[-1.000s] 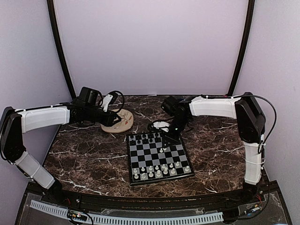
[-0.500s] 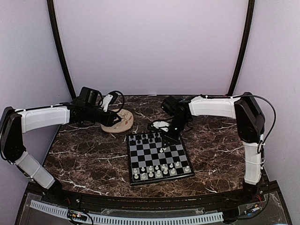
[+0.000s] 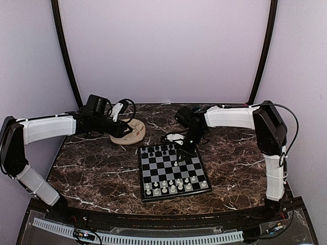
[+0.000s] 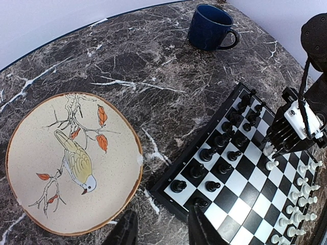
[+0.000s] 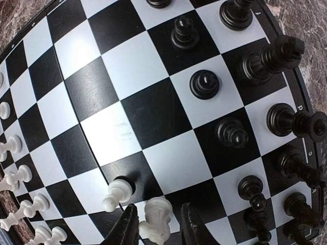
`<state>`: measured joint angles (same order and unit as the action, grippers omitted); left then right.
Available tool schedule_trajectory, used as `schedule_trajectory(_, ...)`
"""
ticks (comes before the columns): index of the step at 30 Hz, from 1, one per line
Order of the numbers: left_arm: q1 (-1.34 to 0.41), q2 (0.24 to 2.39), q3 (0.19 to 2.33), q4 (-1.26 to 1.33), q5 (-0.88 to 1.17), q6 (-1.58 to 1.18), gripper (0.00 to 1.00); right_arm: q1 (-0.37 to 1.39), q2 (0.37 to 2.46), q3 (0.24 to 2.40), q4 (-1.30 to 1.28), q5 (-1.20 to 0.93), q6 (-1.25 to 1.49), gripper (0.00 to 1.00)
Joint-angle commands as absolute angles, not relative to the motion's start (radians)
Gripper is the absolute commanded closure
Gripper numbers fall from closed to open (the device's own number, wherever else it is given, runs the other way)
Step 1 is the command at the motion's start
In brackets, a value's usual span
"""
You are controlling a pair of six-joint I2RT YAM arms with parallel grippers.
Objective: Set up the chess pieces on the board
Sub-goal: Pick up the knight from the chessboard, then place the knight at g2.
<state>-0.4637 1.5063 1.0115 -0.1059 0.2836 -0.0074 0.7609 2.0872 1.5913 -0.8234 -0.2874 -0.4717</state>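
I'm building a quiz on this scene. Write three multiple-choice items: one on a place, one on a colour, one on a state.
1. Relative to the board, the plate lies: A on it; B beside it, on the table; C under it.
2. The mug is: A red; B dark blue; C white.
3. The left tool is: A open and empty; B clamped on a black piece; C holding the mug.
Answers: B, marble shows between them; B, its glaze is navy; A, nothing sits between its fingers.

Black-rimmed checked board point(image 3: 163, 166), black chess pieces point(image 3: 157, 149) far rows, white ones point(image 3: 173, 187) near
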Motion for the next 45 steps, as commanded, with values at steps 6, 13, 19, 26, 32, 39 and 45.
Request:
schedule_trajectory(6, -0.465, 1.487, 1.039, -0.115, 0.301, -0.001, 0.64, 0.767, 2.065, 1.596, -0.825, -0.271, -0.465, 0.81)
schedule_trajectory(13, -0.466, 1.487, 1.039, -0.115, 0.304, 0.000, 0.64, 0.762, 1.977, 1.525, -0.811, -0.245, -0.469, 0.84)
schedule_trajectory(19, -0.466, 1.489, 1.039, -0.116, 0.304, 0.000, 0.64, 0.747, 1.900, 1.451, -0.801, -0.226, -0.477, 0.85)
schedule_trajectory(26, -0.466, 1.491, 1.039, -0.115, 0.299, 0.000, 0.64, 0.736, 1.784, 1.367, -0.826, -0.219, -0.496, 0.85)
schedule_trajectory(32, -0.466, 1.506, 1.042, -0.120, 0.282, 0.009, 0.64, 0.738, 1.694, 1.328, -0.885, -0.286, -0.520, 0.85)
schedule_trajectory(39, -0.466, 1.524, 1.047, -0.125, 0.245, 0.028, 0.64, 0.778, 1.602, 1.238, -0.904, -0.287, -0.564, 0.85)
schedule_trajectory(45, -0.466, 1.542, 1.049, -0.124, 0.250, 0.032, 0.64, 0.882, 1.550, 1.179, -0.890, -0.253, -0.588, 0.85)
